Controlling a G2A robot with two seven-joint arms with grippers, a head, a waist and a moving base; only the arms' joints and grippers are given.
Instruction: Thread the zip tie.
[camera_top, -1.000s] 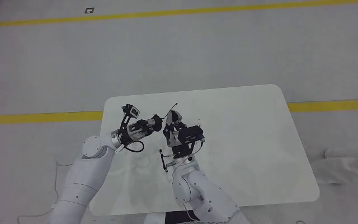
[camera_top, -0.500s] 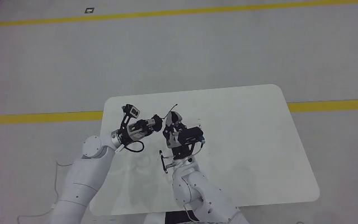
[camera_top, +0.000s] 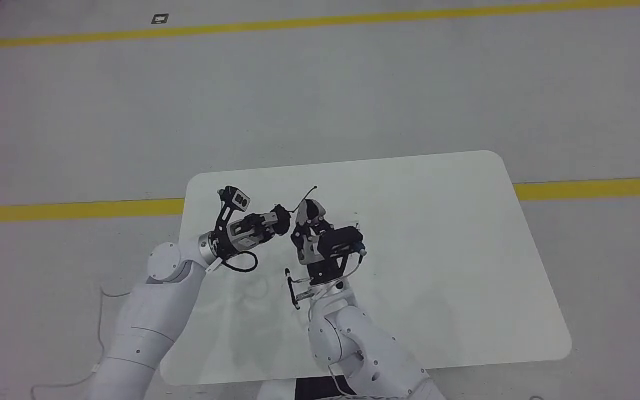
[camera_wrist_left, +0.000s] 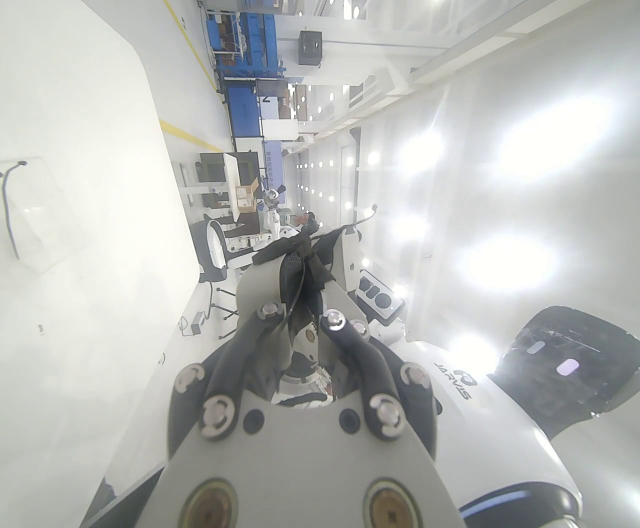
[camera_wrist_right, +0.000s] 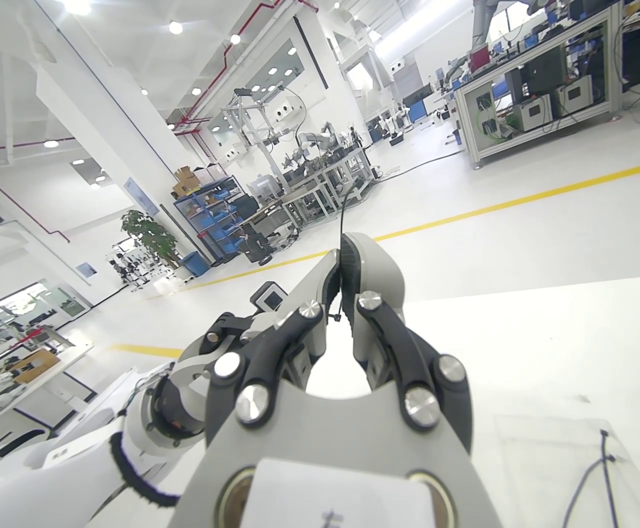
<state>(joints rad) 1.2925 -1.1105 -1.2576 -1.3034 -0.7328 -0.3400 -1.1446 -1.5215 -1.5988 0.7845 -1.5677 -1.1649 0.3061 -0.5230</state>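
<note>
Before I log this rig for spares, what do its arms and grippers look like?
Glossy white arms, black wrists. The left gripper and right gripper match: pale grey fingers, black ribbed pads, black link bars with silver screws. A black cable loops at each wrist.

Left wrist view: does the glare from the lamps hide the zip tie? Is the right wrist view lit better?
Left wrist view: glare blooms over the room behind the left gripper, yet the zip tie shows dark between its shut fingers. Right wrist view: even light; the zip tie stands clear against the pale floor above the right gripper.
</note>
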